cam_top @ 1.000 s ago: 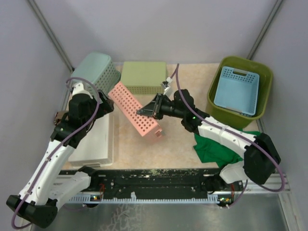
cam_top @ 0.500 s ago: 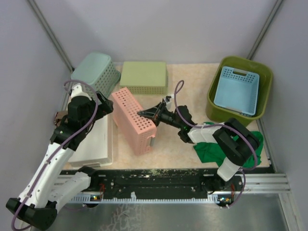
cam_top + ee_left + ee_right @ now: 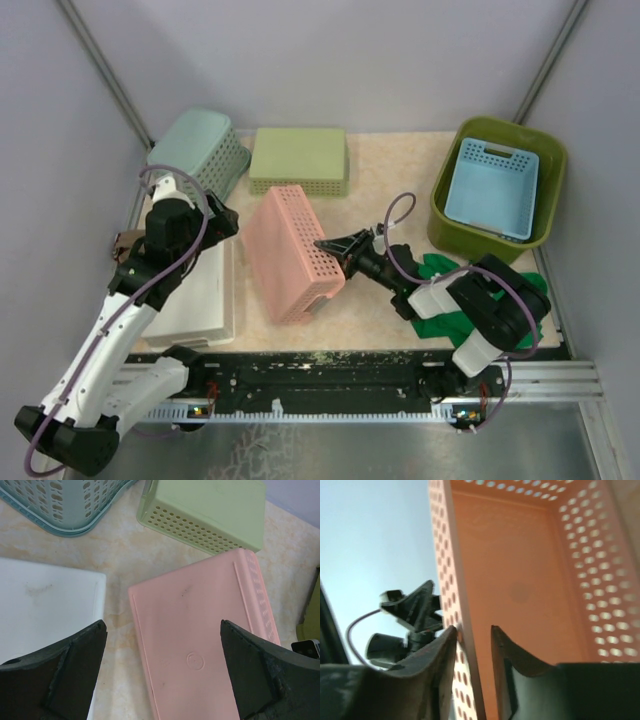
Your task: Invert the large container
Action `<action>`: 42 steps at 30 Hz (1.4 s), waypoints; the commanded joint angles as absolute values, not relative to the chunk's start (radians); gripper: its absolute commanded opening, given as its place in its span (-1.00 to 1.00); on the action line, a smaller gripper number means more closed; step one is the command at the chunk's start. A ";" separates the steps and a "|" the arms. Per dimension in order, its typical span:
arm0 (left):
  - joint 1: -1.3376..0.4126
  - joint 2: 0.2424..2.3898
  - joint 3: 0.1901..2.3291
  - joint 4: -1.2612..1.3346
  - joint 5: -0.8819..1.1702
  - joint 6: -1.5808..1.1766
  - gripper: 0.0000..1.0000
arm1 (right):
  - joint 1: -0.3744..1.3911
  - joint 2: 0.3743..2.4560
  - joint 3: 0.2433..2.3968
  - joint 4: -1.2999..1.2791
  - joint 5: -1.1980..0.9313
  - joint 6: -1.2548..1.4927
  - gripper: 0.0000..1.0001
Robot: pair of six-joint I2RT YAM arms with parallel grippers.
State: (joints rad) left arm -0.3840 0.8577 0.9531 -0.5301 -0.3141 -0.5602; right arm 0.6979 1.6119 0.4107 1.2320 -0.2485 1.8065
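Note:
The large container (image 3: 447, 214), a dark olive-green tub, stands upright at the back right with a light blue basket (image 3: 492, 188) inside it. Neither gripper is near it. My right gripper (image 3: 335, 245) is partly open around the right wall of a pink perforated basket (image 3: 290, 250), which is tipped partway towards bottom-up in the middle. In the right wrist view my gripper (image 3: 474, 630) straddles that wall of the pink basket (image 3: 520, 570). My left gripper (image 3: 215, 220) is open and empty. In the left wrist view it (image 3: 162, 680) hovers over the pink basket's base (image 3: 200, 645).
A pale yellow-green basket (image 3: 298, 158) and a grey-green basket (image 3: 200, 150) lie upturned at the back. A white basket (image 3: 195, 295) lies upturned at the left under my left arm. A green cloth (image 3: 450, 300) lies under my right arm.
The pink basket has tipped partway from standing on its side towards lying bottom-up. My right gripper has moved down and nearer with its wall. My left arm has barely moved.

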 commanded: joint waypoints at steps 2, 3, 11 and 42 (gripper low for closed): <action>-0.381 0.873 0.945 -0.487 -0.278 -0.541 0.98 | 0.692 1.443 0.386 0.957 -0.155 1.676 -0.06; -0.382 0.877 0.946 -0.485 -0.270 -0.536 0.98 | 0.692 1.403 0.398 0.858 -0.143 1.633 0.00; -0.382 0.906 0.930 -0.405 -0.137 -0.517 0.99 | 0.698 1.101 0.571 -0.001 0.052 1.246 0.54; -0.432 1.157 0.883 -0.396 0.257 -0.453 0.99 | 0.719 0.981 0.719 -0.420 0.217 0.783 0.55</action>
